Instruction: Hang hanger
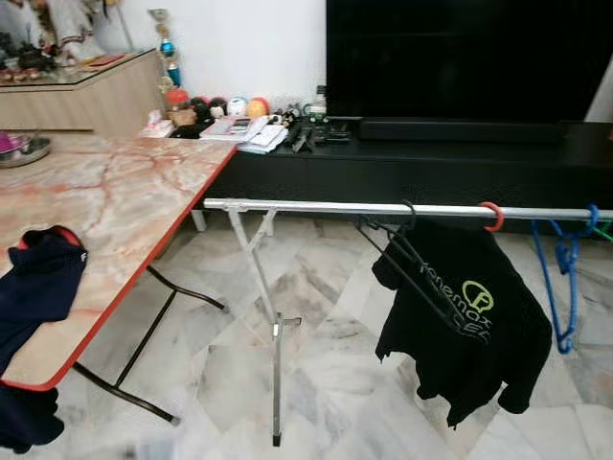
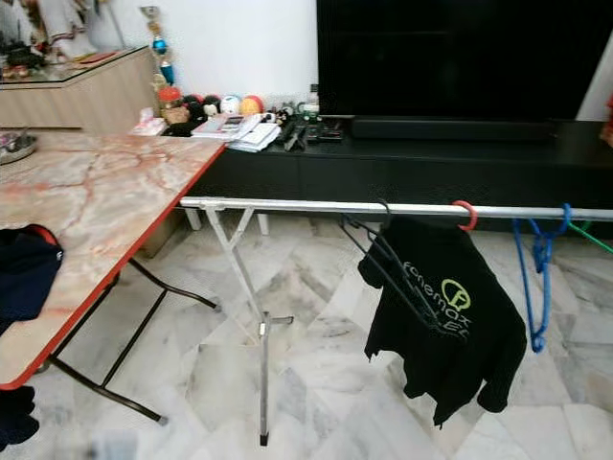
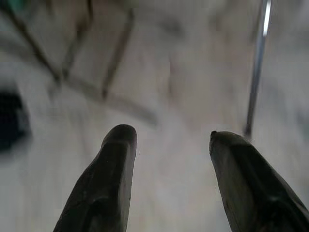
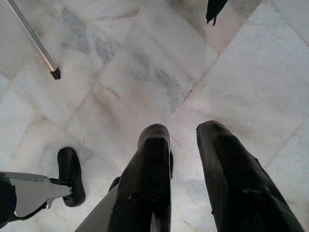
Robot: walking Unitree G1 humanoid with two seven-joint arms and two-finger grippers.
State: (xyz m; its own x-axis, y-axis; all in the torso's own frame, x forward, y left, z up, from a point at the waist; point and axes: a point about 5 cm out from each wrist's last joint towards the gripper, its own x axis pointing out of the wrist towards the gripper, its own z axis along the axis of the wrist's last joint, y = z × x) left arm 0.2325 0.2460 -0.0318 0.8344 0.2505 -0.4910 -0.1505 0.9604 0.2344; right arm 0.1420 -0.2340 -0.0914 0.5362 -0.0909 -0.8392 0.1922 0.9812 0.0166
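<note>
Well above the floor, our left gripper (image 3: 169, 140) hangs with fingers spread wide, our right gripper (image 4: 183, 133) narrowly parted, both empty. Ahead, a black shirt (image 1: 469, 326) droops on its red-hooked hanger (image 1: 493, 217) from the silver rail (image 1: 326, 206); beyond, the black TV cabinet (image 1: 431, 168).

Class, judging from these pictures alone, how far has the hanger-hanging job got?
Done: a black shirt on its red-hooked hanger hangs from the rail. In hand: nothing; left gripper and right gripper point at the floor, empty. Possibly left: the dark garment on the table.
</note>
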